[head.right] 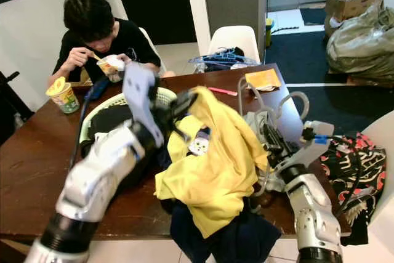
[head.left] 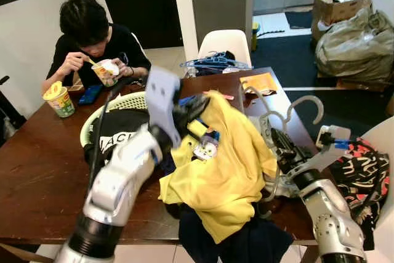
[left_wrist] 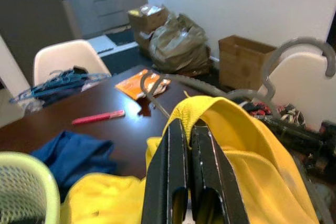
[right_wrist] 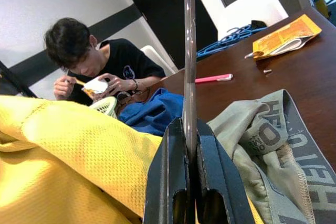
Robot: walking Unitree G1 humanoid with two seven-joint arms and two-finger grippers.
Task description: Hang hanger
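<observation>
A yellow mesh shirt [head.left: 231,167] is draped over a heap of clothes at the table's near edge. My left gripper [head.left: 202,103] reaches in from the left and is shut on the shirt's upper fold [left_wrist: 210,109], its tips [left_wrist: 188,124] pressed together on the cloth. A grey hanger [head.left: 306,100] stands to the right of the shirt, hook up. My right gripper [head.left: 274,135] is shut on it, and the right wrist view has the thin grey rod [right_wrist: 189,51] rising straight out from between the tips [right_wrist: 190,125]. The hanger's lower part is hidden under the shirt.
A person [head.left: 92,38] sits eating at the far left of the dark wooden table [head.left: 37,170]. A pale green laundry basket [head.left: 132,101] holds dark clothes. Blue hangers [head.left: 215,63] lie on a white chair. An orange packet [head.left: 260,82], a pink pen [head.right: 223,91] and a grey-green garment [right_wrist: 262,145] lie nearby.
</observation>
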